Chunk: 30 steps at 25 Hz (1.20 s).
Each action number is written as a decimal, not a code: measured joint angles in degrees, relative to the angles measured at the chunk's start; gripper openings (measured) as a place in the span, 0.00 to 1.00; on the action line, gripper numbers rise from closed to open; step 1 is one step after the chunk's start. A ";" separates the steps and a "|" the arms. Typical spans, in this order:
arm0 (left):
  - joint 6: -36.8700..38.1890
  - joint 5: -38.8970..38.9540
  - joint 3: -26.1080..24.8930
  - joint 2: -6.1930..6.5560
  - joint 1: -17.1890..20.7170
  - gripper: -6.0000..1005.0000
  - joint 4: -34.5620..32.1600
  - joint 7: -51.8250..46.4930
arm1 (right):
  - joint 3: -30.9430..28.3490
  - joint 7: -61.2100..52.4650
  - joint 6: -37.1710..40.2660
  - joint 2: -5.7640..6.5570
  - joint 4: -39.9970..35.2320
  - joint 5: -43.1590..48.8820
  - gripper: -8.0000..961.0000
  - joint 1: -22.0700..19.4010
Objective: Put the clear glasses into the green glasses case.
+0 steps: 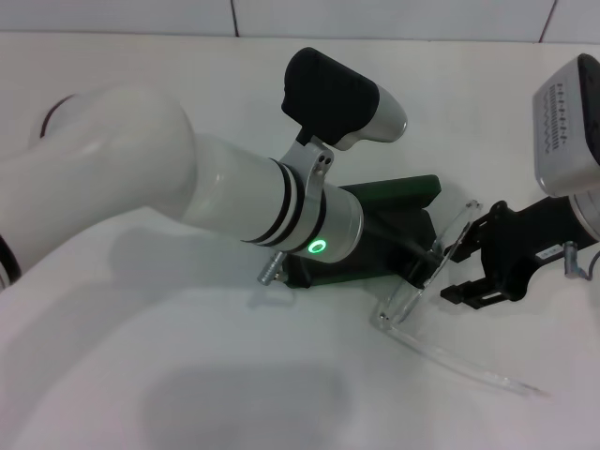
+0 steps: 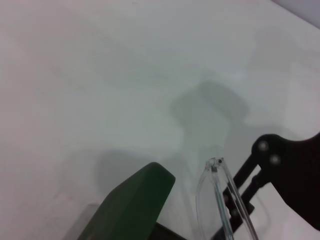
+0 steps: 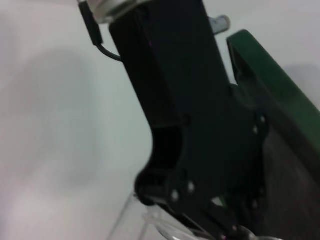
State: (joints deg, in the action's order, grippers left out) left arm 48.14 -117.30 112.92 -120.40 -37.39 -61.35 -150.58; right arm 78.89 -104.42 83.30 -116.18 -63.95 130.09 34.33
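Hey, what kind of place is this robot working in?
Probably a lab or test bench, not a home: a plain white table against a white tiled wall, bare except for the green glasses case and clear glasses.

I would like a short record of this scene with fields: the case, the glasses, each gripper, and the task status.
case: green glasses case lies open on the table, mostly hidden behind the left arm
glasses: clear glasses at the case's right end, one arm lying out over the table
left gripper: reaches over the case; fingers closed on the glasses
right gripper: beside the glasses, at the lens end
status: glasses not yet inside the case
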 joint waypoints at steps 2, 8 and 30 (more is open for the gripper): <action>0.00 -0.03 0.01 0.00 -0.04 0.09 0.00 0.00 | 0.54 -0.23 0.03 0.05 0.02 -0.62 0.58 -0.06; 0.03 0.03 0.05 -0.03 -0.01 0.09 -0.01 0.03 | 1.16 -0.50 0.89 0.15 -0.71 -1.37 0.58 -0.67; 0.03 0.09 0.02 0.08 -0.01 0.09 0.23 0.02 | -1.64 1.62 25.26 0.26 -6.08 -10.60 0.58 -0.94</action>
State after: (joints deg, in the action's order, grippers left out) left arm 48.16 -117.21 112.94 -120.32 -37.40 -61.11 -150.56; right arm 77.24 -102.81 108.56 -115.92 -70.02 119.49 33.39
